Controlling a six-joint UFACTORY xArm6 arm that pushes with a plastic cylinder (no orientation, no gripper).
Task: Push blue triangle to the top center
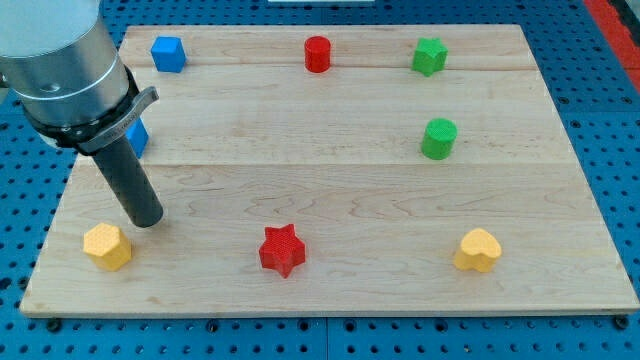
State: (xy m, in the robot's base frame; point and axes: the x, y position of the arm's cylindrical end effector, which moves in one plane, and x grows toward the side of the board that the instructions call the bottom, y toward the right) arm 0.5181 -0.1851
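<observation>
A blue block [138, 135] at the view's left is mostly hidden behind my arm, so its shape cannot be made out. A second blue block [167, 53], roughly cube-like, sits near the top left corner. My tip [146, 222] rests on the board at the lower left. It is below the hidden blue block, apart from it, and just up and right of a yellow block [107, 246]. A red cylinder [317, 53] stands at the top center.
The blocks lie on a wooden board [330, 190]. A green star [429, 56] sits at the top right with a green cylinder [438, 138] below it. A red star [282, 249] is at the bottom center and a yellow heart [478, 250] at the bottom right.
</observation>
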